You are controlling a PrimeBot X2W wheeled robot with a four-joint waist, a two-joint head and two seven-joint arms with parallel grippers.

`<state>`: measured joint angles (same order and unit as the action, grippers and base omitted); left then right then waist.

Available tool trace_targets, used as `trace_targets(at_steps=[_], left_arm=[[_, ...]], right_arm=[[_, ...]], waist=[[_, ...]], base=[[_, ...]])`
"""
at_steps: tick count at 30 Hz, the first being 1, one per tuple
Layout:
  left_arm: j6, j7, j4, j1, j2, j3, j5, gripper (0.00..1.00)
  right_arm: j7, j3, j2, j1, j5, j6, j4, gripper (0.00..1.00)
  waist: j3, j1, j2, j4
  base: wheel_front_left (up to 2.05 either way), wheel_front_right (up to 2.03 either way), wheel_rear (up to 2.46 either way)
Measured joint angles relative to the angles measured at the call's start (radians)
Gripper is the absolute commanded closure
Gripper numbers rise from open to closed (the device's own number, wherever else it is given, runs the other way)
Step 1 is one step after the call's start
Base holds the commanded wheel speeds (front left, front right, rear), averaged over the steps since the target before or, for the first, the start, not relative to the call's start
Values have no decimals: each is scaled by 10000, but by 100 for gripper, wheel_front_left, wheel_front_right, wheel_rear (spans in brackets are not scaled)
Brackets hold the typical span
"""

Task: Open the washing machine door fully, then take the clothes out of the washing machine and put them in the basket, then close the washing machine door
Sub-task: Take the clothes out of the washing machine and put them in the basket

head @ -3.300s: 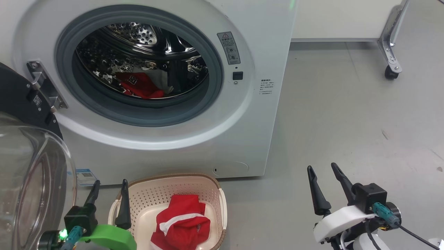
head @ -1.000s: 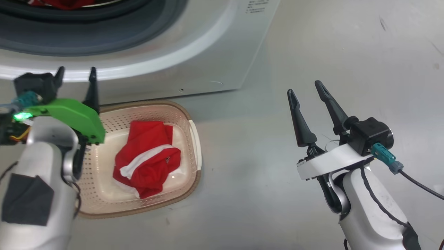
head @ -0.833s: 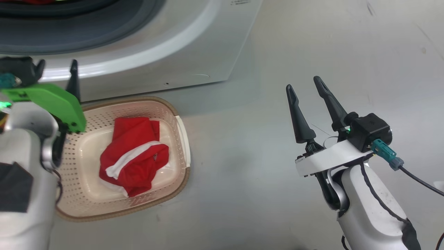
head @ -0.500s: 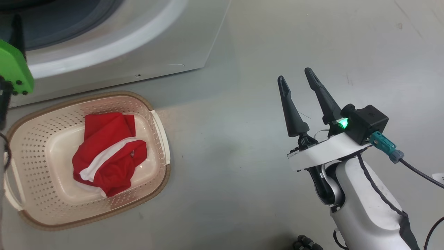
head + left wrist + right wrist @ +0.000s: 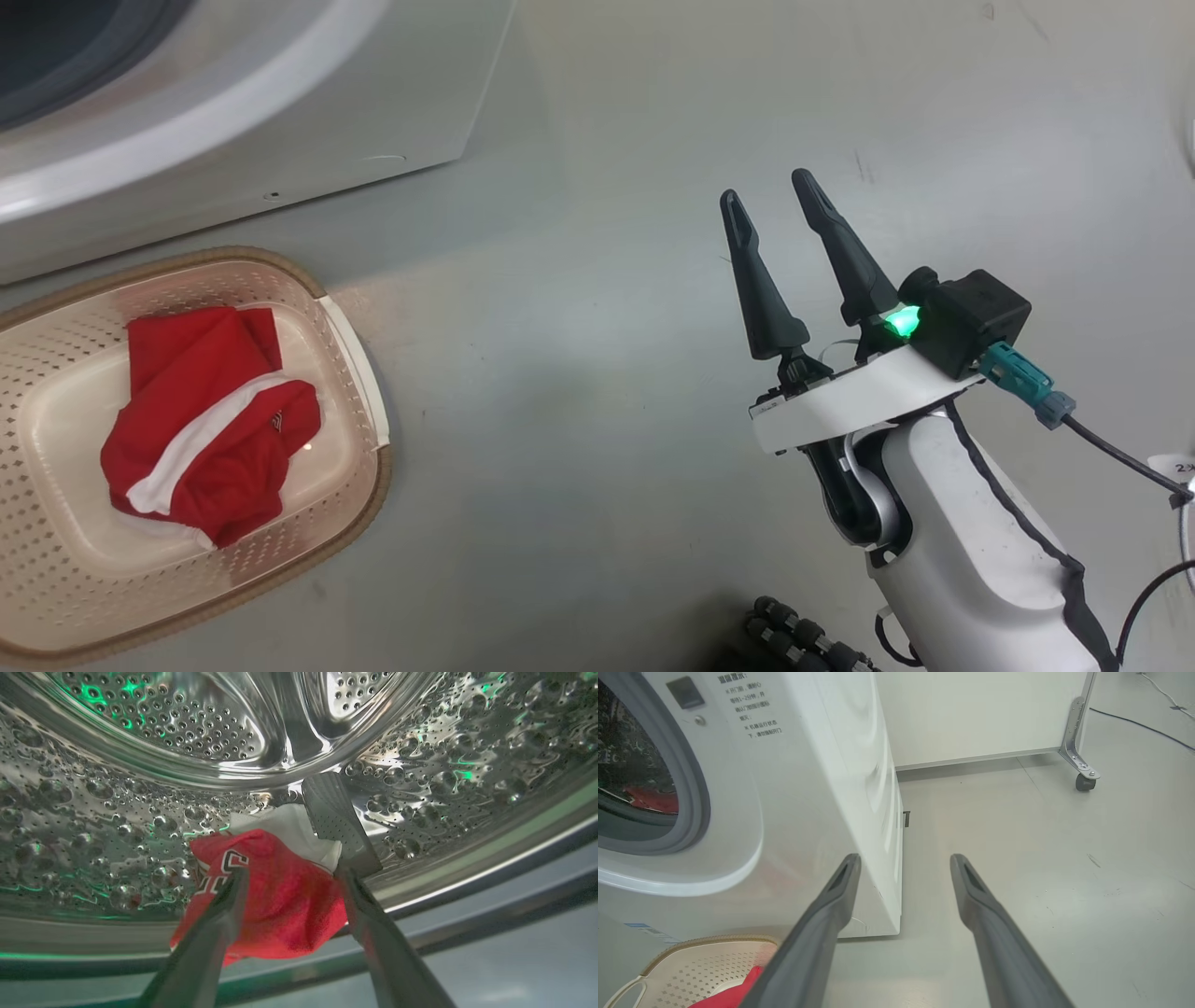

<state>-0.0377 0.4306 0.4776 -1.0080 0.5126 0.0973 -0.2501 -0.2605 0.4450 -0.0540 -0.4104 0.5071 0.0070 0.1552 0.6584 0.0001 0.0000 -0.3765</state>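
The left gripper (image 5: 292,873), beside the basket (image 5: 378,485) a second ago, now reaches into the drum (image 5: 117,812), fingers spread either side of the red jersey (image 5: 280,905) at frame centre, so a second pickup looks next. One red garment (image 5: 205,429) lies in the basket, lower left. The right gripper (image 5: 766,187) waits open, centre right.

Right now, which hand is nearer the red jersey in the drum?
Left. The left hand points into the drum, open fingers framing the jersey. The right hand hangs open above the floor, outside the washing machine.

White forearm (image 5: 966,560), dark-fingered end effector (image 5: 766,187), teal connector (image 5: 1019,381)
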Motion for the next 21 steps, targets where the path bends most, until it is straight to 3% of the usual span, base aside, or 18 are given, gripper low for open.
trace_targets(at_steps=[20, 21], left_arm=[[79, 1666, 1034, -716, 479, -267, 42, 0], [100, 1755, 1055, -757, 481, -261, 42, 20]], right_arm=[[0, 372, 46, -525, 380, -192, -174, 0], [0, 393, 46, -526, 380, -192, -174, 0]], waist=[[618, 0, 0, -530], [619, 0, 0, -530]], base=[[0, 0, 0], [0, 0, 0]])
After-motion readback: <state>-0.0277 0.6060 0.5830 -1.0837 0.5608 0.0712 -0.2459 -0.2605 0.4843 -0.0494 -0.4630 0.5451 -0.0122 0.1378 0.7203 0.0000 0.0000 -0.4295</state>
